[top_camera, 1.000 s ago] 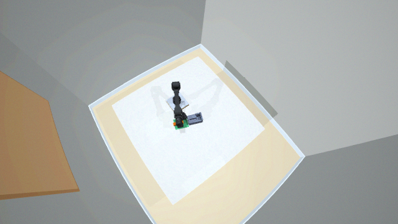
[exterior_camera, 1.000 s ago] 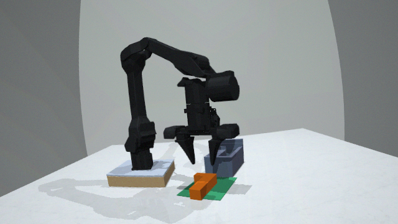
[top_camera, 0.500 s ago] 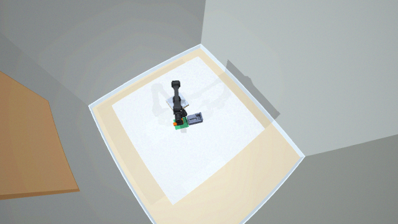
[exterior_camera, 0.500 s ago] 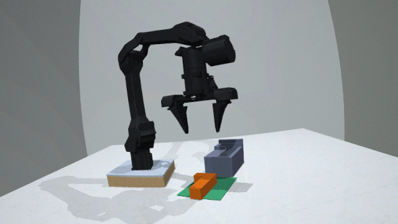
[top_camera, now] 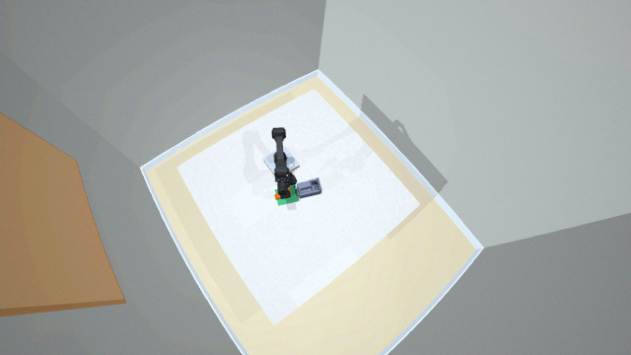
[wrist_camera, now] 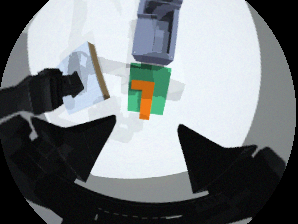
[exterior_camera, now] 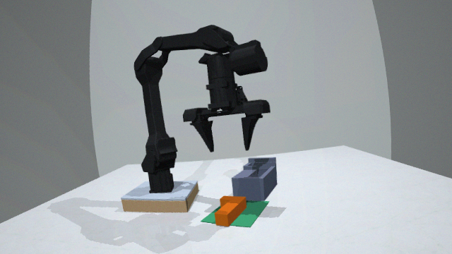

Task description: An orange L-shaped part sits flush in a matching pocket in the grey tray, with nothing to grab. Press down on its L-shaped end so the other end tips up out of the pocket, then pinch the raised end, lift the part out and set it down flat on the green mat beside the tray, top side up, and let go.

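Observation:
The orange L-shaped part lies flat on the green mat, beside the grey tray. The tray's pocket is empty. My gripper is open with nothing between its fingers. It hangs well above the mat and the part, clear of both.
The arm's base stands on a tan block left of the mat. The white table top stretches around them, with a pale border and a raised rim in the overhead view.

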Robot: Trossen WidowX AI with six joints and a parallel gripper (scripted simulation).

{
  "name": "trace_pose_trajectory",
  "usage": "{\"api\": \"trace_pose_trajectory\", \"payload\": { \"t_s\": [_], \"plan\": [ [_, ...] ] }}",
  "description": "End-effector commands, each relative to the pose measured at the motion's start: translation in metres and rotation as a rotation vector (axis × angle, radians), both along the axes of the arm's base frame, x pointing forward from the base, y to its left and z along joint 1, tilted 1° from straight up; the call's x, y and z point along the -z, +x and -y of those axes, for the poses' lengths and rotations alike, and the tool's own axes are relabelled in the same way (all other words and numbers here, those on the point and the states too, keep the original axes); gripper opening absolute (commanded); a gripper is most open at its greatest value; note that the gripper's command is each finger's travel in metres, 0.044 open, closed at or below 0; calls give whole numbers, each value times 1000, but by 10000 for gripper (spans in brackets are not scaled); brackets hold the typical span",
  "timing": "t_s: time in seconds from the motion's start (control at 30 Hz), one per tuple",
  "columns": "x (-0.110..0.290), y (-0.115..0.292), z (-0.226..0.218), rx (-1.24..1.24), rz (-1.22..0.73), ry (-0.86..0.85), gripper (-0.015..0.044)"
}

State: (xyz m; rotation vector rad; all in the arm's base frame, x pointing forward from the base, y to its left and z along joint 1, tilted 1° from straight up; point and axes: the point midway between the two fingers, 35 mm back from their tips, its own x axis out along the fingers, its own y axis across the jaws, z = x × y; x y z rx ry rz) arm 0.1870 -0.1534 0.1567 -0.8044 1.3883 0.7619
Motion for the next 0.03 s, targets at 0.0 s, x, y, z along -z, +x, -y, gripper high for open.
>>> {"api": "trace_pose_trajectory", "payload": {
  "t_s": [0.0],
  "plan": [
    [0, 0, 0, 0, 2, -2, 400]
  ]
}}
